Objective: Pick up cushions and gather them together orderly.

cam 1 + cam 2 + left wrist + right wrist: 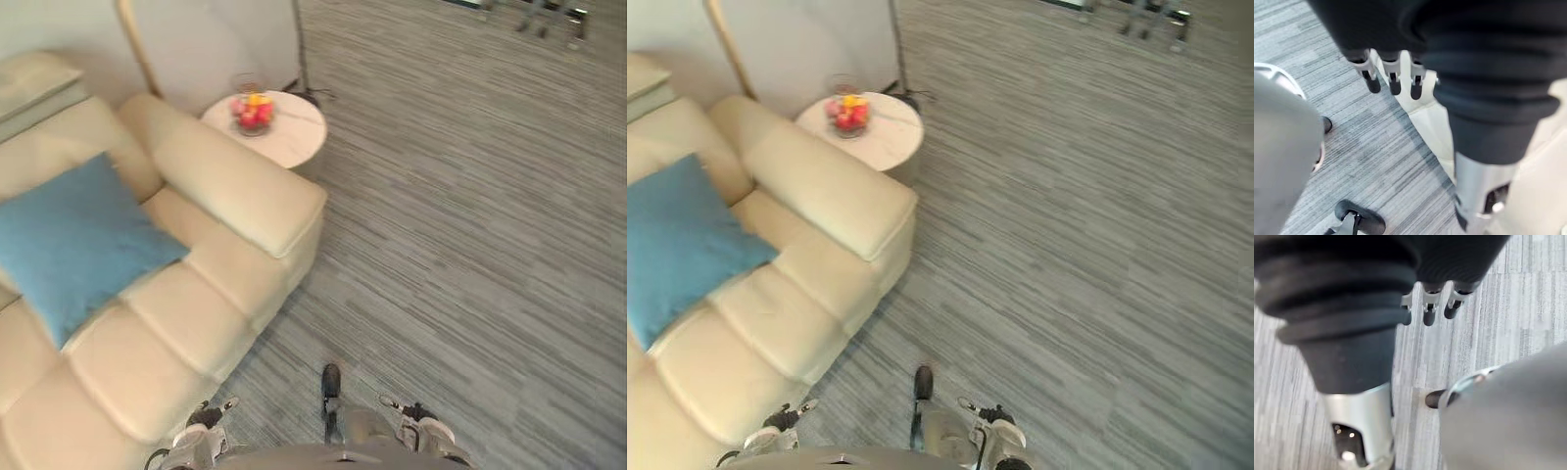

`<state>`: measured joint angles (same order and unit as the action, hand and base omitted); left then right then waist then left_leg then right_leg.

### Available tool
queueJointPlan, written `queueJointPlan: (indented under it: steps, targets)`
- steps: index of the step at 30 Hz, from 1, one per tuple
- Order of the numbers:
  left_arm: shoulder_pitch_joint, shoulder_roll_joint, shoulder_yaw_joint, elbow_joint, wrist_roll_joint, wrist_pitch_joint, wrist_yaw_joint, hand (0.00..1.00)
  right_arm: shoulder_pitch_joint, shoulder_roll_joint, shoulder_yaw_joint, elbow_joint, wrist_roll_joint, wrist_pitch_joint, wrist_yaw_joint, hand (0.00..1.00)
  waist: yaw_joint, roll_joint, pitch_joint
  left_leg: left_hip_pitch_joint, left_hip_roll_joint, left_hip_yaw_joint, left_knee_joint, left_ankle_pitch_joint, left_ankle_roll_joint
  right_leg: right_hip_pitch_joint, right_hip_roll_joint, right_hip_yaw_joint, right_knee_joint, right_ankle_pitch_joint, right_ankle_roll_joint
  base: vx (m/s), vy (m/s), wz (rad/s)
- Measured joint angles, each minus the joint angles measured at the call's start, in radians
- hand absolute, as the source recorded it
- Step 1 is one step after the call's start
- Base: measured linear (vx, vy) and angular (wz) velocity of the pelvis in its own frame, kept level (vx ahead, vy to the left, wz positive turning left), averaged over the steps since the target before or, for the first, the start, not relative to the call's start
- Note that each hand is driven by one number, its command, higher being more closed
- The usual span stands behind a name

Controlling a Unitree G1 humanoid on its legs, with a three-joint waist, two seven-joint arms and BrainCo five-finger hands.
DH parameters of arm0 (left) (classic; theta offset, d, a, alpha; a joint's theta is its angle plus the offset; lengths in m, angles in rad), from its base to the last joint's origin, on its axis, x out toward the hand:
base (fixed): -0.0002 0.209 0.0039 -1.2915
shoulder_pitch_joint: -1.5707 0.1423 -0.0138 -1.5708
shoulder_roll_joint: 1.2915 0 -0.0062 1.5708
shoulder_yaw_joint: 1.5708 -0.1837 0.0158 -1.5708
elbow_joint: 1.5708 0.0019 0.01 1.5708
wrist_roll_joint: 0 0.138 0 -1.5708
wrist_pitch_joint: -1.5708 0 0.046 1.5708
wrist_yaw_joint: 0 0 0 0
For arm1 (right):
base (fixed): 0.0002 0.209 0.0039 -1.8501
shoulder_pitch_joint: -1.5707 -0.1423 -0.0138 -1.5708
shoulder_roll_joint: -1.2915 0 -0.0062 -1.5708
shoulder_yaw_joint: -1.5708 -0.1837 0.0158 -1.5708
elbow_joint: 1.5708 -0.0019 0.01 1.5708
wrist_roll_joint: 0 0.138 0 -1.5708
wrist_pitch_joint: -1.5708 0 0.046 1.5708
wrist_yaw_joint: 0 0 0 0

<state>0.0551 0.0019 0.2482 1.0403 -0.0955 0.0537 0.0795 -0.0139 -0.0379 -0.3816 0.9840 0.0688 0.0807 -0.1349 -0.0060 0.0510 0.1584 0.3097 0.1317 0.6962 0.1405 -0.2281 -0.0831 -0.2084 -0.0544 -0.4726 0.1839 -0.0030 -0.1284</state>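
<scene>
Grey carpet [470,196], cream sofa [196,294] at left. Blue cushion [73,240] leans on sofa back, untouched. Left hand [1393,73], right hand [1429,308] hang relaxed, empty, over carpet: likely not yet within reach.

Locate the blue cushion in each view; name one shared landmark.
Left eye view: blue cushion at left, on the cream sofa.
Right eye view: far left edge, same sofa.
Left wrist view: carpet and sofa edge past the left robot hand.
Right wrist view: carpet past the right robot hand.
Shared landmark: round side table with fruit bowl, both eye views.
</scene>
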Motion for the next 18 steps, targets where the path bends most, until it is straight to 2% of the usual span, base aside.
queueJointPlan:
  steps: [1,2,3,4,6,8,9,10,11,12,13,14,16,18]
  targets:
    - [0.004,0.001,-0.008,0.000,0.000,-0.001,0.000,0.00,-0.002,-0.005,0.013,0.002,-0.006,0.000,0.000,0.00,0.000,0.004,-0.004,0.004,0.003,0.003,0.001,0.000,0.000,0.000,-0.011,-0.051,0.018,-0.020,-0.007,0.17,-0.146,-1.12]
    - [0.008,0.000,-0.018,0.000,0.000,-0.001,0.000,0.00,-0.011,-0.013,0.025,0.006,-0.027,0.000,0.001,0.00,0.001,0.018,-0.012,0.005,0.014,0.020,0.003,0.000,0.001,0.000,-0.040,-0.174,0.062,-0.068,-0.009,0.22,-0.144,-1.07]
    - [0.007,-0.002,-0.029,0.001,0.000,-0.002,0.000,0.00,-0.020,-0.015,0.023,0.007,-0.038,0.000,0.000,0.00,0.004,0.020,-0.016,0.006,0.018,0.040,0.003,0.000,0.001,0.000,-0.074,-0.271,0.105,-0.104,-0.003,0.27,-0.182,-1.52]
    - [-0.002,0.008,-0.051,0.006,0.000,-0.002,-0.001,0.00,-0.031,-0.018,0.020,0.015,-0.039,0.002,0.001,0.00,0.008,0.020,-0.010,0.019,0.016,0.054,-0.005,0.000,0.001,-0.009,-0.071,-0.288,0.116,-0.092,0.008,0.21,-0.157,-1.30]
    - [-0.008,0.008,-0.067,0.016,0.000,-0.001,-0.002,0.00,-0.030,-0.028,0.018,0.016,-0.037,0.002,0.001,0.00,0.007,0.024,-0.008,0.021,0.016,0.049,-0.004,0.005,0.009,-0.027,-0.046,-0.249,0.112,-0.080,0.004,0.14,-0.136,-0.90]
    - [-0.031,0.008,-0.095,0.037,0.000,0.000,-0.008,0.00,-0.031,-0.032,0.017,0.024,-0.037,0.003,0.000,0.00,-0.001,0.024,-0.006,0.031,0.012,0.046,0.000,0.036,0.022,-0.031,-0.006,-0.186,0.092,-0.084,0.005,0.17,-0.134,-0.84]
    - [-0.037,0.009,-0.094,0.037,0.001,0.001,-0.009,0.00,-0.032,-0.036,0.016,0.031,-0.037,0.002,0.000,0.00,-0.005,0.021,-0.005,0.032,0.021,0.045,0.045,0.064,-0.016,-0.025,0.008,-0.162,0.087,-0.089,0.008,0.11,-0.076,-0.57]
    - [-0.040,0.010,-0.095,0.036,0.001,0.001,-0.009,0.00,-0.034,-0.037,0.017,0.039,-0.036,0.002,0.000,0.00,-0.005,0.018,-0.003,0.017,0.041,0.044,0.112,0.065,-0.018,-0.014,0.013,-0.155,0.074,-0.088,0.011,0.08,-0.084,-0.58]
    - [-0.042,0.009,-0.096,0.033,0.001,0.001,-0.009,0.00,-0.037,-0.039,0.018,0.055,-0.036,0.001,0.000,0.00,-0.004,0.013,-0.002,-0.024,0.091,0.039,0.270,0.073,-0.017,0.011,0.031,-0.136,0.035,-0.079,0.024,0.06,-0.086,-0.66]
    - [-0.042,0.007,-0.102,0.029,0.001,0.000,-0.008,0.00,-0.039,-0.042,0.021,0.061,-0.036,0.004,-0.001,0.00,-0.001,0.014,0.002,-0.080,0.132,-0.006,0.419,0.062,-0.005,0.035,0.050,-0.105,-0.005,-0.071,0.031,0.04,-0.063,-0.67]
    - [-0.042,0.004,-0.103,0.027,0.000,-0.001,-0.009,0.00,-0.041,-0.044,0.021,0.065,-0.036,0.004,-0.001,0.00,0.000,0.016,0.004,-0.113,0.134,-0.049,0.467,0.041,-0.007,0.043,0.061,-0.081,-0.023,-0.067,0.037,0.06,-0.041,-0.79]
    - [-0.040,0.008,-0.102,0.010,-0.001,-0.004,-0.010,0.00,-0.050,-0.052,0.019,0.091,-0.036,0.005,-0.004,0.00,0.004,0.013,0.019,-0.195,0.108,-0.186,0.513,-0.031,-0.015,0.081,0.082,-0.040,-0.071,-0.054,0.056,0.05,-0.015,-0.64]
    - [-0.028,0.016,-0.103,-0.012,-0.014,-0.012,-0.010,0.00,-0.048,-0.052,0.011,0.102,-0.036,0.011,-0.006,0.00,0.014,0.005,0.026,-0.252,0.098,-0.249,0.472,-0.077,-0.012,0.121,0.097,0.000,-0.108,-0.052,0.060,0.06,0.007,-0.66]
    - [-0.026,0.019,-0.099,-0.029,-0.021,-0.017,-0.010,0.00,-0.035,-0.052,-0.015,0.101,-0.037,0.013,-0.007,0.00,0.029,-0.004,0.031,-0.319,0.095,-0.314,0.375,-0.087,-0.007,0.145,0.106,0.052,-0.132,-0.048,0.066,0.06,0.031,-0.72]
